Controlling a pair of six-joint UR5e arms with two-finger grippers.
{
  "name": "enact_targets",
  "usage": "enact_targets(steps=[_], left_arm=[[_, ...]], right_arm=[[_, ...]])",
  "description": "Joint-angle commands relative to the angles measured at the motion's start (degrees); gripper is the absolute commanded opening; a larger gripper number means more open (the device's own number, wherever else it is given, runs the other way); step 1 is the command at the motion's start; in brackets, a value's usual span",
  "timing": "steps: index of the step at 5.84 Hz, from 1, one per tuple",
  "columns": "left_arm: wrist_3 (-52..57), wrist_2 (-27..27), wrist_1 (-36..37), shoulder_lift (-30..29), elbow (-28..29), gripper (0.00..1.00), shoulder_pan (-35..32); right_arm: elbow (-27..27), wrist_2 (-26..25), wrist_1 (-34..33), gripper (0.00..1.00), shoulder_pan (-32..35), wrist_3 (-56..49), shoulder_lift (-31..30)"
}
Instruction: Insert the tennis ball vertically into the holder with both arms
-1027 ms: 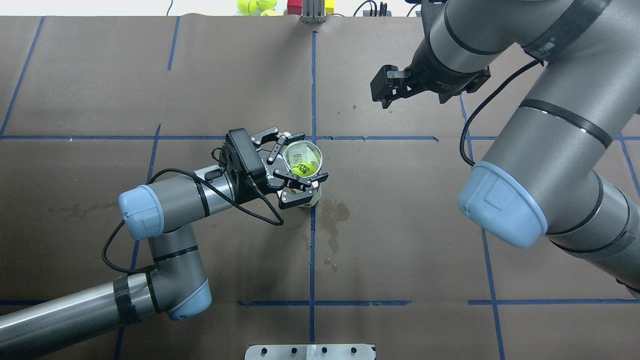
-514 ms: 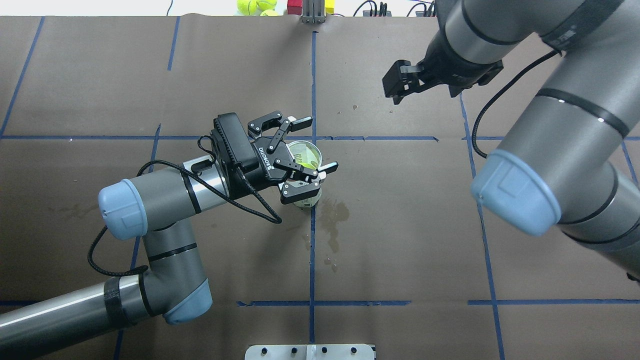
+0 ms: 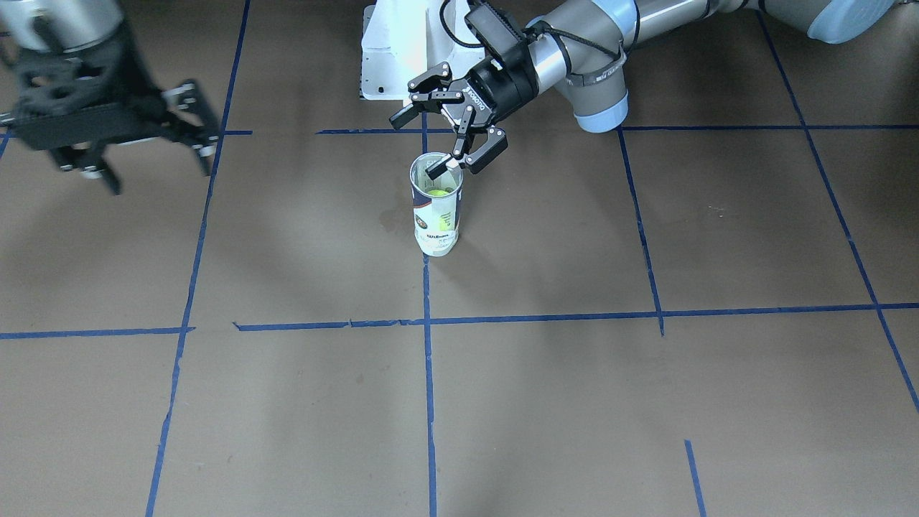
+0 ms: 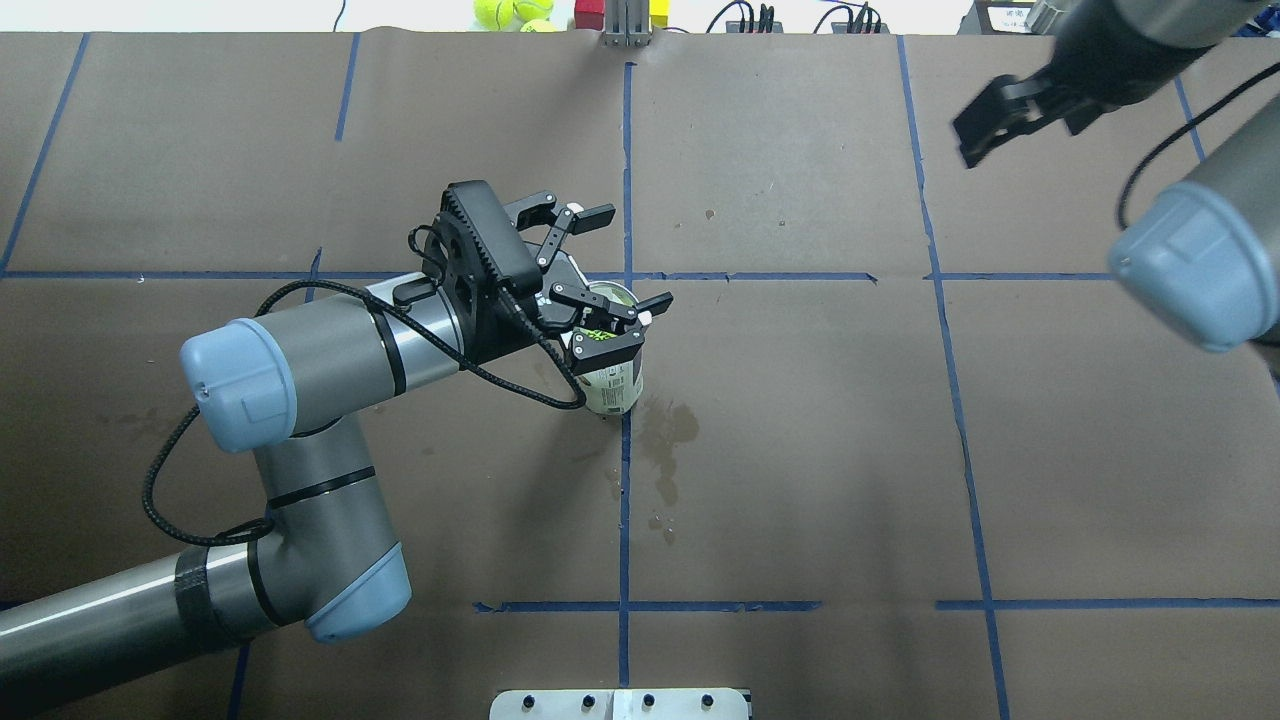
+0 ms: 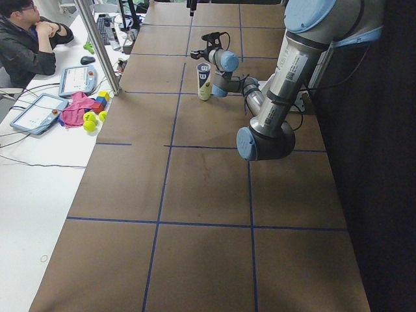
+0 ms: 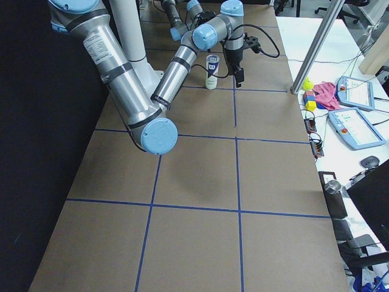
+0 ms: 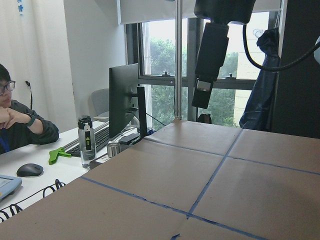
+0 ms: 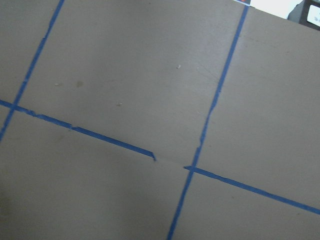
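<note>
The holder (image 3: 436, 215) stands upright at the table's middle, a clear tube with a white and navy label. It also shows in the overhead view (image 4: 612, 383) and both side views (image 5: 204, 81) (image 6: 211, 69). A yellow-green tennis ball (image 3: 438, 192) sits inside it, below the rim. My left gripper (image 4: 628, 257) is open and empty. It hovers tilted just above the tube's rim, one fingertip (image 3: 436, 171) over the opening. My right gripper (image 4: 970, 148) is high at the far right, well away from the tube. In the front view it (image 3: 161, 176) is blurred and looks open and empty.
Spare tennis balls (image 4: 510, 12) and coloured blocks (image 4: 590, 12) lie past the table's far edge. A wet stain (image 4: 665, 430) marks the paper beside the tube. A metal plate (image 4: 620, 703) sits at the near edge. An operator (image 5: 26, 39) sits at the side desk.
My left gripper has lifted off the tube and drawn back a little. My right arm has swung away to the far right. The tube and ball stay put.
</note>
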Motion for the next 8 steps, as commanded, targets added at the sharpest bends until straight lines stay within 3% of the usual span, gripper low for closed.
enact_targets(steps=[1, 2, 3, 4, 5, 6, 7, 8], left_arm=[[0.1, -0.6, 24.2, 0.0, -8.8, 1.0, -3.3], [0.3, -7.9, 37.3, -0.3, -10.5, 1.0, -8.7], [5.8, -19.3, 45.7, -0.3, -9.7, 1.0, -17.1], [14.0, -23.9, 53.6, -0.2, -9.6, 1.0, -23.0], [21.3, -24.0, 61.2, 0.0, -8.8, 1.0, -26.5], [27.7, -24.4, 63.5, 3.2, -5.5, 1.0, -31.2], [25.7, -31.1, 63.6, 8.8, -4.0, 1.0, -39.0], [19.0, -42.4, 63.8, 11.0, 2.9, 1.0, -48.7]], right_arm=[[-0.6, 4.0, 0.0, 1.0, 9.0, -16.7, -7.3], [-2.0, 6.1, 0.0, 1.0, 13.6, -25.0, -11.3], [-3.6, 8.4, 0.0, 1.0, 17.9, -33.6, -15.3], [-5.3, 8.5, 0.0, 1.0, 21.3, -37.7, -17.6], [-7.7, 9.8, 0.0, 1.0, 24.9, -44.6, -20.1], [-8.8, 9.9, 0.1, 1.0, 27.0, -48.6, -24.0], [-10.2, 9.8, 0.0, 1.0, 28.8, -49.1, -26.7], [-10.5, 9.5, 0.1, 1.0, 29.6, -49.2, -29.4]])
